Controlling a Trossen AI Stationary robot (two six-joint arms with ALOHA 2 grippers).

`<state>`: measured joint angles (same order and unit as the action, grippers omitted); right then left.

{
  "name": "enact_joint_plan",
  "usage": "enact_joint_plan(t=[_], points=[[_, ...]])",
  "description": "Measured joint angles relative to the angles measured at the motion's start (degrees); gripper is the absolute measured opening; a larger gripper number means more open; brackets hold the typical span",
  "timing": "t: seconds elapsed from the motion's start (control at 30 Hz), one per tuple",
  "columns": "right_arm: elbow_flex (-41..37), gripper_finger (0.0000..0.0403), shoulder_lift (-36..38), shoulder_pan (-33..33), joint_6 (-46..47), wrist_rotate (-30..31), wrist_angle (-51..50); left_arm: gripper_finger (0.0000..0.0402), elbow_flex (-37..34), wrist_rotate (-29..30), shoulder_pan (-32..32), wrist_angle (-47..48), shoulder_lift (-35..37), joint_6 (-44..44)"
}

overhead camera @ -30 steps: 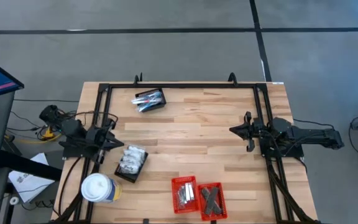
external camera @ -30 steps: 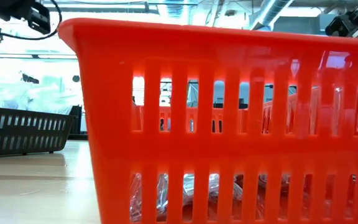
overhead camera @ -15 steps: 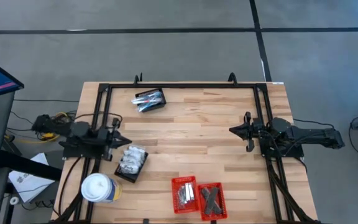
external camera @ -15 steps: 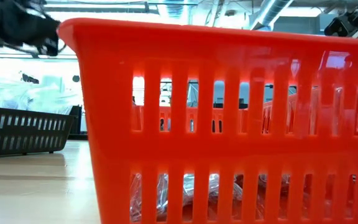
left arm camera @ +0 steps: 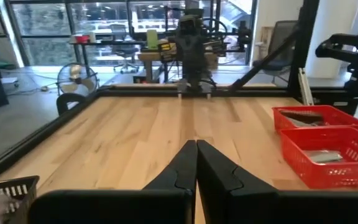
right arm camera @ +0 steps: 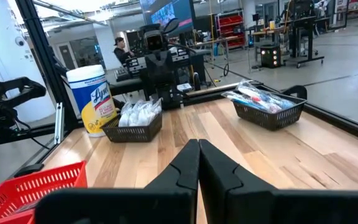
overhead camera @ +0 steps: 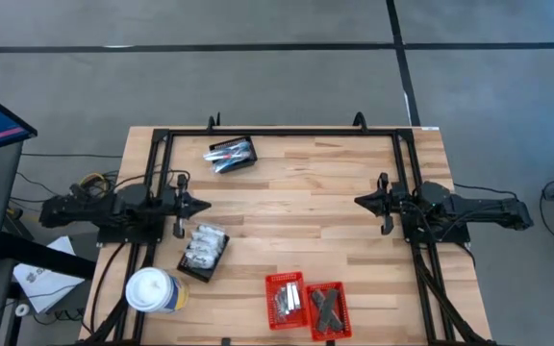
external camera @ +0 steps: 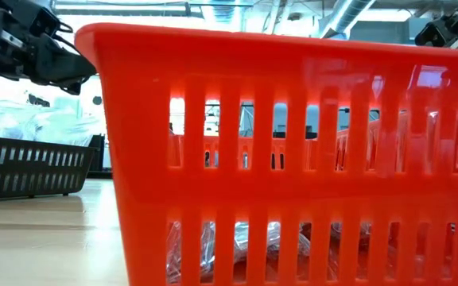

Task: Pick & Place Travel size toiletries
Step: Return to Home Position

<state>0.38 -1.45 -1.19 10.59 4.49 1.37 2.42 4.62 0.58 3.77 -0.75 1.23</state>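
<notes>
The travel size toiletries lie in four small baskets. White clear-wrapped packets (overhead camera: 204,247) fill a black basket at the near left. Silvery and coloured tubes (overhead camera: 230,154) fill a black basket at the far left. At the near edge, one red basket (overhead camera: 286,299) holds silvery sachets and a second red basket (overhead camera: 328,307) holds dark grey sticks. My left gripper (overhead camera: 200,204) is shut and empty above the table's left side, pointing level toward the right. My right gripper (overhead camera: 360,201) is shut and empty at the right side, facing it.
A large white-lidded wipes canister (overhead camera: 150,290) stands at the near left corner. A black frame (overhead camera: 277,134) runs round the table's edges. Bare wood (overhead camera: 296,211) lies between the two grippers. In the low view the red basket (external camera: 293,159) fills most of the picture.
My left arm has swung round from slanting toward the near edge to pointing straight at the table's right. Its gripper has moved toward the far right and sunk, coming down into the low view's upper left. It has stayed shut.
</notes>
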Motion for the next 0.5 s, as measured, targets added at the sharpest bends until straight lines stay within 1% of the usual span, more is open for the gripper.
enact_joint_plan(t=[0.5], points=[[0.0, 0.0, 0.0, 0.0, 0.0, -0.02, -0.02, 0.0005, -0.04, 0.0, -0.65, -0.31, -0.16, -0.02]])
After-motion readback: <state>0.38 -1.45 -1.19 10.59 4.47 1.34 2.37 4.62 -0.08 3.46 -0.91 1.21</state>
